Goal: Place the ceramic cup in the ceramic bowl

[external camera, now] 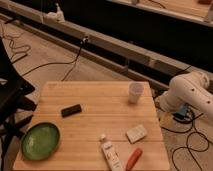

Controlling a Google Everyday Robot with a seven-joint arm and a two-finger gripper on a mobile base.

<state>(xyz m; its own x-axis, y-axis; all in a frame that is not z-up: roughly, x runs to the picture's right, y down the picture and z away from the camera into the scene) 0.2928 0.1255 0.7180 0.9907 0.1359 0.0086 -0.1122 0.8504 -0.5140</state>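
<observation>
The gripper, partly seen at the end of the arm (192, 91) at 3 o'clock, is standing open because the ceramic cup (135, 92) at 1 o'clock is awaiting pickup.

A wooden tabletop (100, 97) carries the white ceramic cup (135, 92), upright near its far right corner. The green ceramic bowl (40, 141) sits empty at the near left corner, well apart from the cup. Between them lies a small black block (71, 110). Near the front edge are a white block (136, 133), a white tube (111, 154) and an orange-red tool (133, 158). The white robot arm (189, 92) bends just beside the tabletop's right edge. Its claw, spread open, lies partly inside the frame.
</observation>
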